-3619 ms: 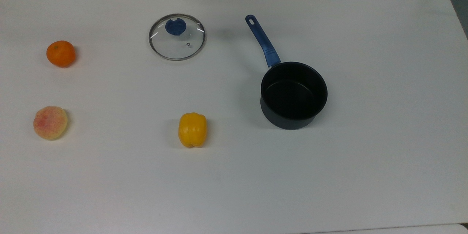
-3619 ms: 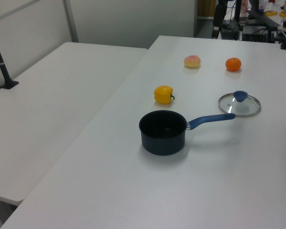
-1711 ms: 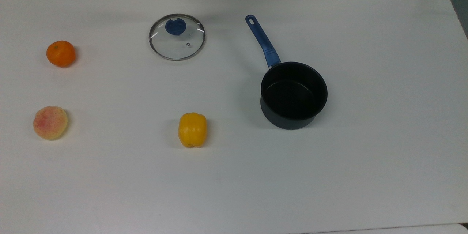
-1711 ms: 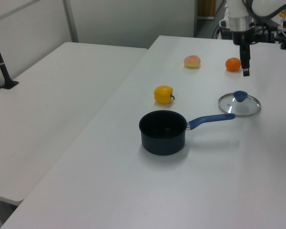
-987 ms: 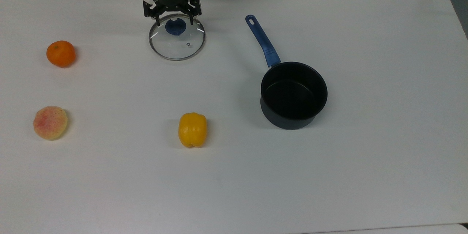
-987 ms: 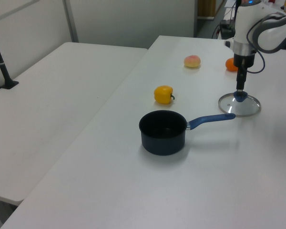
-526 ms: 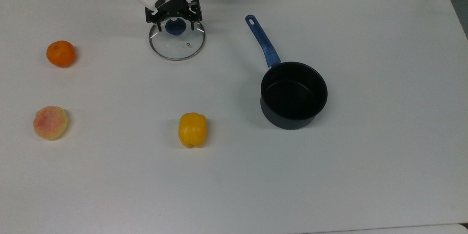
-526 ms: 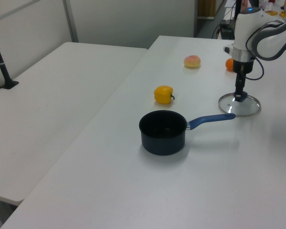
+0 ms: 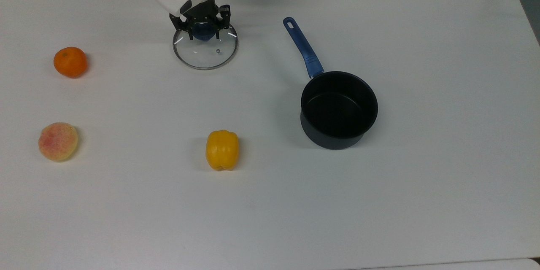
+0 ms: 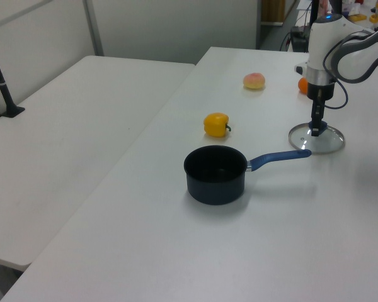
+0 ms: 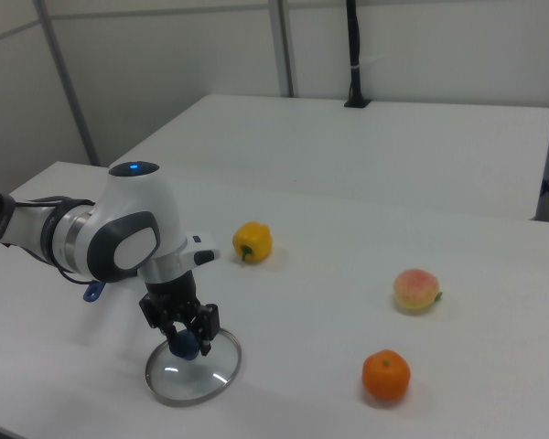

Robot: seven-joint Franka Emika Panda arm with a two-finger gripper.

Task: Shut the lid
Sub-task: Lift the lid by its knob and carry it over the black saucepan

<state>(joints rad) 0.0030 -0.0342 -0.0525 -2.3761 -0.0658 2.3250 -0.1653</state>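
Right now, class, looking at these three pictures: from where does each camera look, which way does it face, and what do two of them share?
Top view: overhead, looking down on the table; the pincer sits at the lid's blue knob.
Left view: from beyond the saucepan, facing across it toward the lid and arm.
Right view: from the fruit side, facing the arm; orange and lid lie nearest.
Shared: left and right views both show the yellow pepper, seen from different sides.
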